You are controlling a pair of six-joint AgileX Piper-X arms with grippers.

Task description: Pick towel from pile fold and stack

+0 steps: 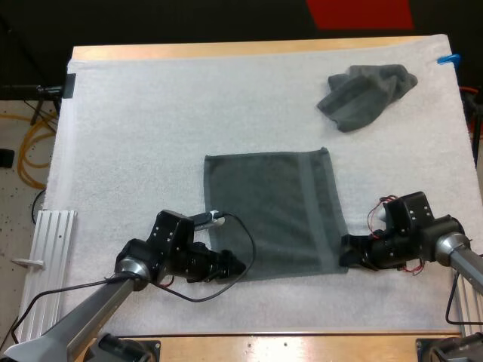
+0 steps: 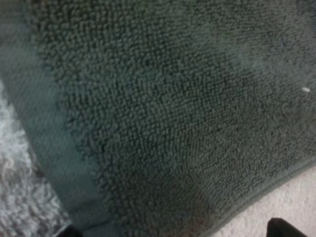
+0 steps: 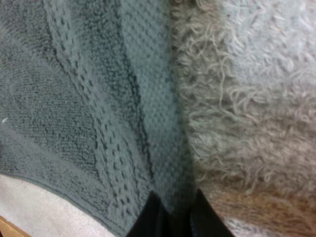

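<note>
- Black-fingered left gripper [image 1: 238,266] sits at the 7 o'clock corner of the flat, square dark grey-green terry towel [image 1: 272,211], its fingers [image 2: 285,229] spread wide, gripping nothing.
- That towel lies spread mid-way on the white fluffy mat [image 1: 151,113].
- Right gripper [image 1: 346,253] pinches the towel's woven border at its 5 o'clock corner.
- Crumpled dark grey-green towel [image 1: 367,92] lies at 1 o'clock, well apart.

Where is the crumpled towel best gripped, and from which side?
Probably at a raised fold on top of the crumpled towel, coming down from above. It lies as a loose heap on the mat, so a high ridge should offer cloth on both sides of the pincer.
</note>
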